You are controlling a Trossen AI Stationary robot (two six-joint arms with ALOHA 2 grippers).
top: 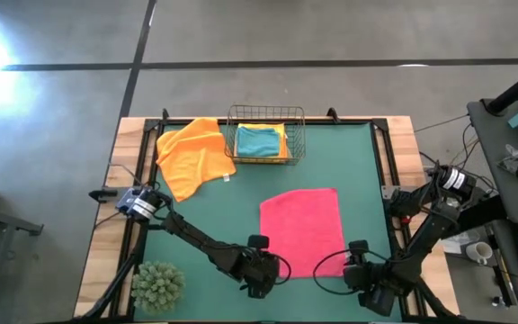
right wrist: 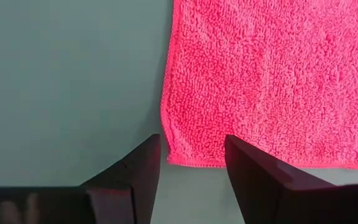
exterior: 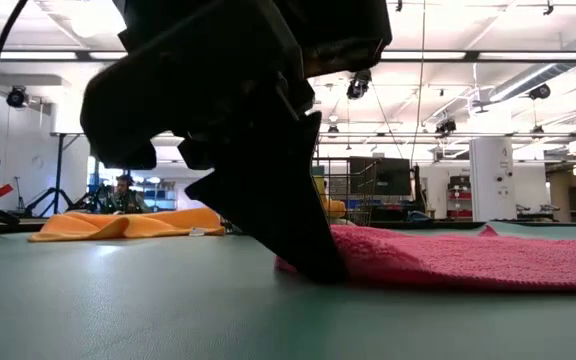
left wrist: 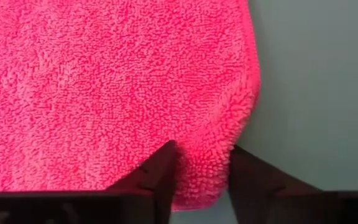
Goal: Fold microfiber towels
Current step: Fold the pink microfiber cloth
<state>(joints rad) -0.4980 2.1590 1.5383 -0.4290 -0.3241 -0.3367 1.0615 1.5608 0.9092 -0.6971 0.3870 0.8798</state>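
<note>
A pink towel [top: 299, 229] lies flat on the green mat in the middle of the table. My left gripper [top: 275, 268] is at its near left corner, with the cloth between its fingers [left wrist: 205, 171]. In the low view it comes down onto the towel's left end [exterior: 313, 262]. My right gripper [top: 356, 259] stands open at the near right corner. Its fingers stand to either side of that corner [right wrist: 188, 152], just above the mat. An orange towel [top: 194, 155] lies at the far left. My left gripper pinches the pink towel's near left corner [left wrist: 211, 155] between its two fingers. The fingers slant down from the table's left side. The cloth bulges into a small ridge between them. The corner and the rest of the towel lie on the mat.
A wire basket [top: 266, 135] at the far middle holds a teal towel [top: 257, 141] on top of a yellow one. A green spiky plant ball [top: 158, 283] sits at the near left corner. Bare mat lies left and right of the pink towel.
</note>
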